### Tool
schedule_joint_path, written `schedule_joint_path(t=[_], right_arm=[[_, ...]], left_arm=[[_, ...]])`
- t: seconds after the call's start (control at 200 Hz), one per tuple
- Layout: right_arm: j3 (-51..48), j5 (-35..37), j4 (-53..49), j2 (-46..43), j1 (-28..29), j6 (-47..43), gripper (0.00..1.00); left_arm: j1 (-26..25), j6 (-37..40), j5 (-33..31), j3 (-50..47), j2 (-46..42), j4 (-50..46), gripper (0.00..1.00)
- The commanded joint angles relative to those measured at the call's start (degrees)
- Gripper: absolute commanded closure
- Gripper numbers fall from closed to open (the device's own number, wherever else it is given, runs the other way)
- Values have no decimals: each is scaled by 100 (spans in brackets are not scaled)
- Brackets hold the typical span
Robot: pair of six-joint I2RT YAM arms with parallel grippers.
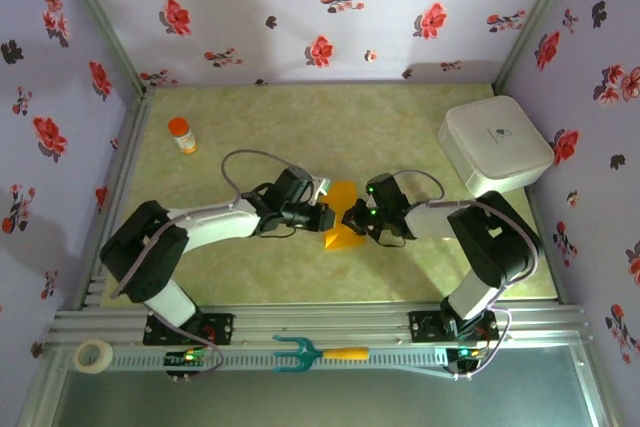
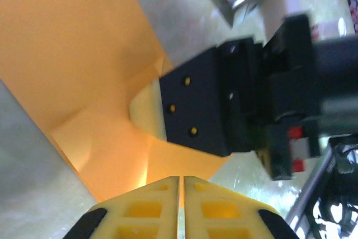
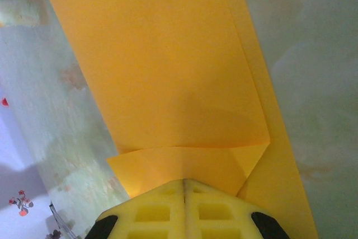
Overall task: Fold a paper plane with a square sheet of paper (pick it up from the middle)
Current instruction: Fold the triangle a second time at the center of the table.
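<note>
- Along the near rail lie a teal fork [image 1: 310, 353] and a tape roll [image 1: 94, 355].
- Mid-table, the left gripper [image 1: 326, 217] and right gripper [image 1: 351, 219] face each other, only the right one clenched on the folded square sheet of paper [image 1: 341, 238].
- Beyond stand an orange-capped bottle [image 1: 182, 135] and a white box [image 1: 494, 144].

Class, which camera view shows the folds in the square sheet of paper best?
Right wrist view: the square sheet of paper spans the frame, its layered edges and folded flap sharp. Left wrist shows it blurred and partly covered; top external shows a small orange patch.
</note>
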Motion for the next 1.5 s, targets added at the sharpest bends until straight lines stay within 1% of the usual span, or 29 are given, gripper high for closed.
schedule_joint_path(t=[0.0, 0.125, 0.335, 0.52, 0.645, 1.15, 1.495], right_arm=[[-47, 428, -625, 44, -43, 70, 99], [-38, 438, -634, 48, -43, 70, 99], [-35, 438, -634, 60, -43, 77, 99], [-22, 438, -643, 75, -43, 70, 99], [-29, 438, -642, 77, -43, 70, 99], [-38, 450, -658, 76, -43, 57, 99], [-33, 495, -748, 75, -43, -7, 99]], left_arm=[[25, -368, 736, 131, 253, -27, 88], [9, -367, 807, 282, 463, -123, 87], [-36, -267, 845, 667, 834, -578, 87], [-79, -156, 844, 912, 1110, -837, 91], [-79, -158, 843, 950, 1170, -850, 100], [-79, -132, 763, 889, 1349, -890, 100], [-79, -71, 601, 604, 1237, -913, 100]])
